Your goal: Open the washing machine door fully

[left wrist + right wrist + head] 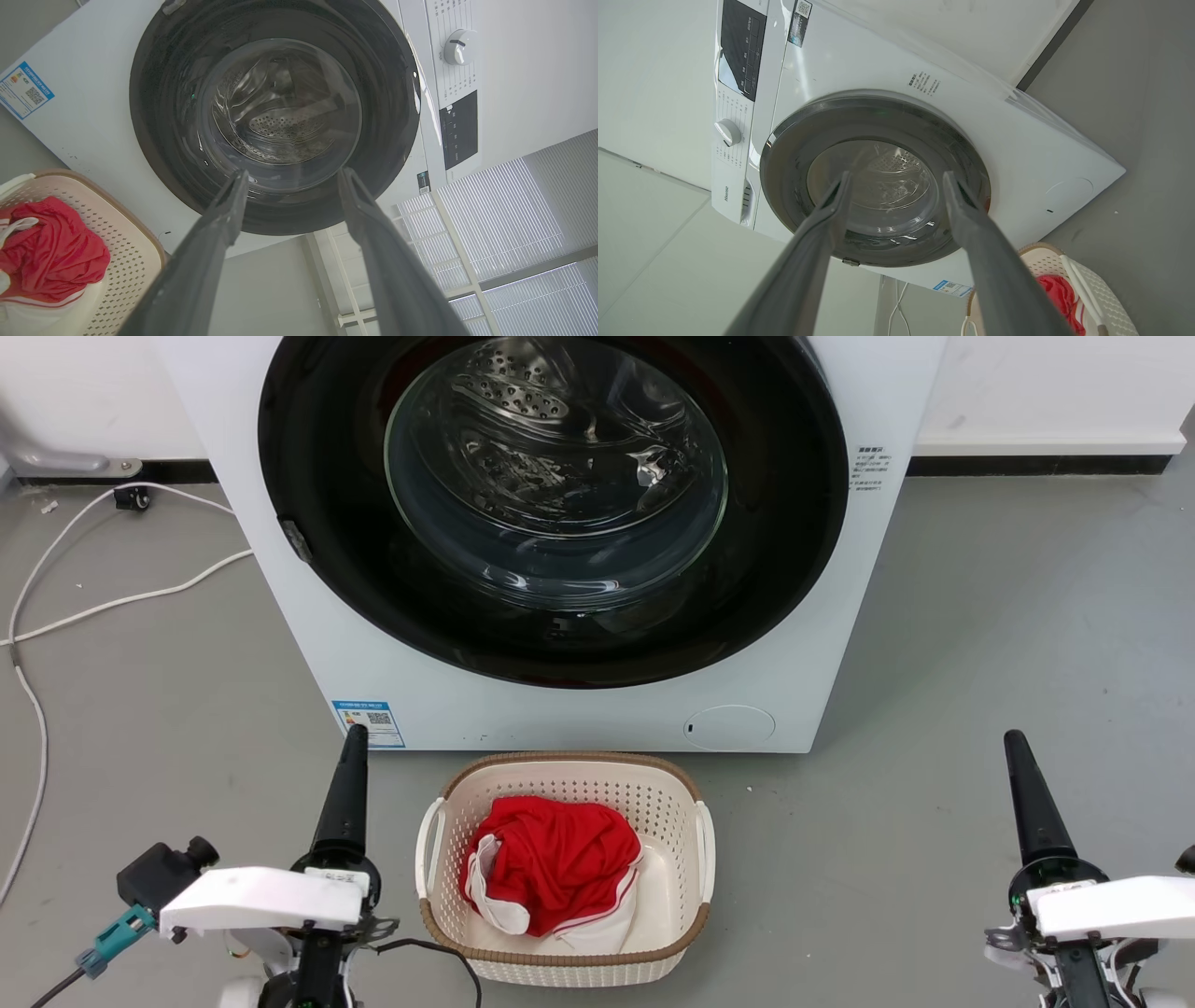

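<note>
Jaws of the left gripper [293, 171] and right gripper [896, 173] stand wide, holding nothing. Between them a cream basket [560, 767] of red cloth [555, 863] sits on the grey floor [980, 644]. Beyond the fingertips, well apart, the washing machine door [553, 499] lies closed flat on the washing machine [579, 714], glass facing the jaws. A white wall [1055, 387] stands behind.

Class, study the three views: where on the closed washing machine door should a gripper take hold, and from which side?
Probably the small grey tab on the left rim of the washing machine door, the one break in its smooth glossy ring. Come from the left with the open left gripper, which sits on that side.
</note>
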Controlling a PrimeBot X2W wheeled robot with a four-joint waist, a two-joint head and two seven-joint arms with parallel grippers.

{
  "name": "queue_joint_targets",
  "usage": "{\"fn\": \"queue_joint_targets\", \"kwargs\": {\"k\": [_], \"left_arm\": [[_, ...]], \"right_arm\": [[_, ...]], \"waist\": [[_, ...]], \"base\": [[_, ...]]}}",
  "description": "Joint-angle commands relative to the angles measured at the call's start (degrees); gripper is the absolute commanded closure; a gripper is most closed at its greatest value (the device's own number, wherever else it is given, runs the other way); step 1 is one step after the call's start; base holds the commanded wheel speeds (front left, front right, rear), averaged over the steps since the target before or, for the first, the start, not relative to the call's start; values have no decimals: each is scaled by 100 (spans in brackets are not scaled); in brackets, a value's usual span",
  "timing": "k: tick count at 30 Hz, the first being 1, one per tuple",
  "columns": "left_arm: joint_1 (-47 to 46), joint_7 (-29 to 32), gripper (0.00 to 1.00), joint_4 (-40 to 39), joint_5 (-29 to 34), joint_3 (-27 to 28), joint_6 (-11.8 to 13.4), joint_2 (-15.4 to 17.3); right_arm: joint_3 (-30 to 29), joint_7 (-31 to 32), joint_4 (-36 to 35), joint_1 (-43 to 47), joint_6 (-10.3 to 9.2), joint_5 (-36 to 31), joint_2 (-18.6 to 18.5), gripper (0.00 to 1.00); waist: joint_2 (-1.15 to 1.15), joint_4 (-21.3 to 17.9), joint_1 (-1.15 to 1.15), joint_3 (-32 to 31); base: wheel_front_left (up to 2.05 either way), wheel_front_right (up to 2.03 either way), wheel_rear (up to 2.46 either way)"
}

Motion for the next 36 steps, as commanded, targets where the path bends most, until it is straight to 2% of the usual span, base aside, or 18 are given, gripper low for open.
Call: {"fn": "queue_joint_targets", "kwargs": {"k": [1,12,36], "left_arm": [[-157,-56,0,-129,202,-37,-12,19],[-153,-279,0,-151,1627,-151,1,16],[-285,-685,0,93,3716,-409,76,7]], "right_arm": [[33,-63,-151,-60,0,-218,-4,0],[250,-281,-302,36,0,-1724,3,0],[242,-487,-378,153,0,-3993,18,0]], "waist": [[0,0,0,0],[0,9,0,0],[0,43,0,-6]], "base": [[0,0,0],[0,0,0],[0,0,0]]}}
